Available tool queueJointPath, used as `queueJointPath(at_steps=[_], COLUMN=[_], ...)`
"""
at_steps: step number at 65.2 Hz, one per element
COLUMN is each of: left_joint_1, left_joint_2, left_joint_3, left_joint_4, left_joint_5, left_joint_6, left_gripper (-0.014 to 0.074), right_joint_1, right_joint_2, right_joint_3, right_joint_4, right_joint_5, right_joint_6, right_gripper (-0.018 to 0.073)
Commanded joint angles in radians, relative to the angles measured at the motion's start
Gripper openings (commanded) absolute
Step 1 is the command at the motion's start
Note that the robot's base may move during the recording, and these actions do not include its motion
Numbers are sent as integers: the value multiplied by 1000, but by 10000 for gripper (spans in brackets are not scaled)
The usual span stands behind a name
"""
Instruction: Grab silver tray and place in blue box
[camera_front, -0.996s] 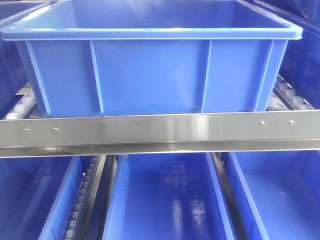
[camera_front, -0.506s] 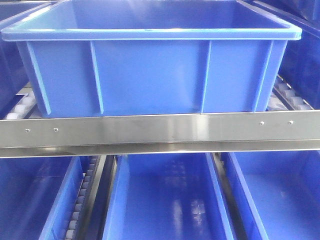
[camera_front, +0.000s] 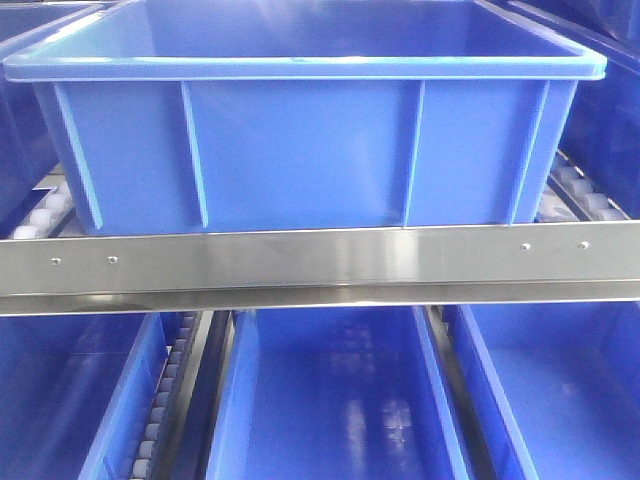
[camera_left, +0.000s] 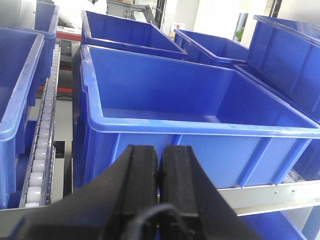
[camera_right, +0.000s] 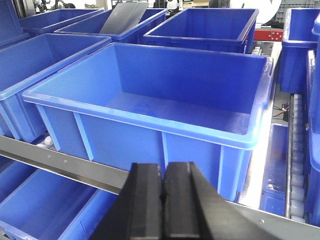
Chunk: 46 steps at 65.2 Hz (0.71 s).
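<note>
- One blue box: smooth glossy plastic, four vertical ribs on the front wall, thick lipped rim; sits on the upper shelf behind one brushed steel rail
- Three more blue bins below the rail
- Left gripper and right gripper: black pads pressed together, nothing between them
- Silver tray: not visible in any view

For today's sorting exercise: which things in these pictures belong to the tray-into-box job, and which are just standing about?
Job: blue box; left gripper, right gripper, both shut and empty. No silver tray visible.

Standing about: neighbouring blue crates; steel rail; roller track.
</note>
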<state>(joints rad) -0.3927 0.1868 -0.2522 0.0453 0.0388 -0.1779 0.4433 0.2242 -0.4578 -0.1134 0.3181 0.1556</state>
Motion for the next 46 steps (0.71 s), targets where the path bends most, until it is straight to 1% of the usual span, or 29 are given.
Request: queueJointPath(at_steps=[1,13,18,21,27,32,37,41,46], left_joint_1=[-7,-7,-7,-7,-7,-7,-7,-7,-7], left_joint_2=[10,10,10,10,10,10,10,10,10], left_joint_3=[-29,-29,-29,-29,-29,-29,-29,-29,-29], left_joint_4=[2,2,2,2,2,2,2,2,2], left_joint_5=[-77,-77,-77,-77,-77,-77,-77,-77,-77], left_joint_6=[-2,-2,-2,-2,-2,-2,-2,-2,-2], left_gripper=[-6,-6,-6,-6,-6,-6,-6,-6,-6], right_joint_1=[-2,-2,-5,-21,-118,-233,-336,-394,-447], right_joint_2=[10,10,10,9,-10,-40,-64,-78,-102], right_joint_3=[-27,-17,12,43,110,175,241,288,348], right_joint_4=[-15,-15,-15,-16,-16,-16,-15,-2,0], right_joint_5=[-84,-86,-107,-131,-217,-325,-373,-396,-449], right_joint_6=[-15,-15,-15,-15,-15,-15,-15,-15,-15], right_gripper=[53,53,53,53,53,53,53,53,53])
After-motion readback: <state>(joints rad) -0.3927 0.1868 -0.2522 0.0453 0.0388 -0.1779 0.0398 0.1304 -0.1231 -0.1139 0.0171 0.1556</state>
